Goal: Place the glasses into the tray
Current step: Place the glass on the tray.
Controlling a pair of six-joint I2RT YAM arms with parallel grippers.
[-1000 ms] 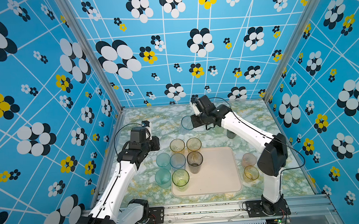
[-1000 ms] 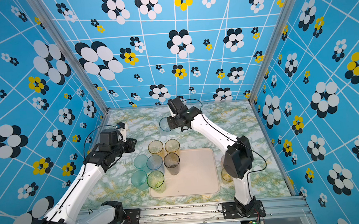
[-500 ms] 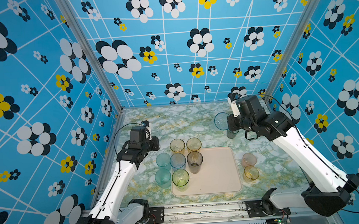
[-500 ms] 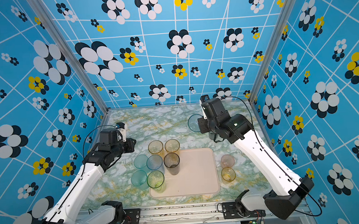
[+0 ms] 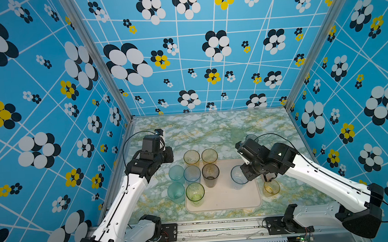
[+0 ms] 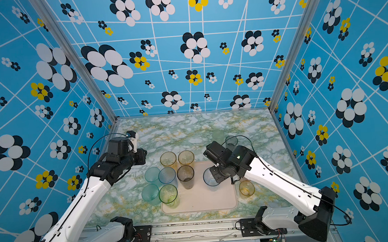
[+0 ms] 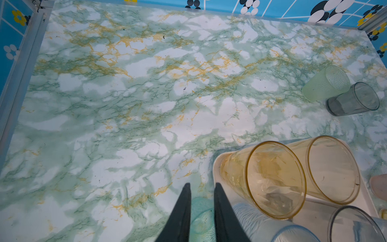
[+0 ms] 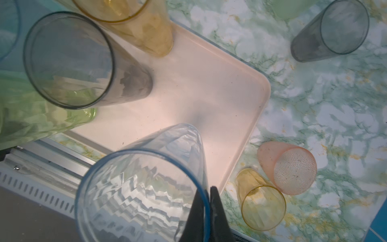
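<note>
Legible text: none in any view.
glasses (image 5: 210,174): tinted walls, no print readable.
blue glass (image 8: 136,199): ribbed wall only, no lettering readable.
tray (image 5: 224,199): plain surface, no marking readable.

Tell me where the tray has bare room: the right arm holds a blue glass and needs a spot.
The tray is bare across its middle and near right corner, between the smoky grey glass, the yellow-green glass and the right rim. Its left side is crowded. The held blue glass is over that patch.
</note>
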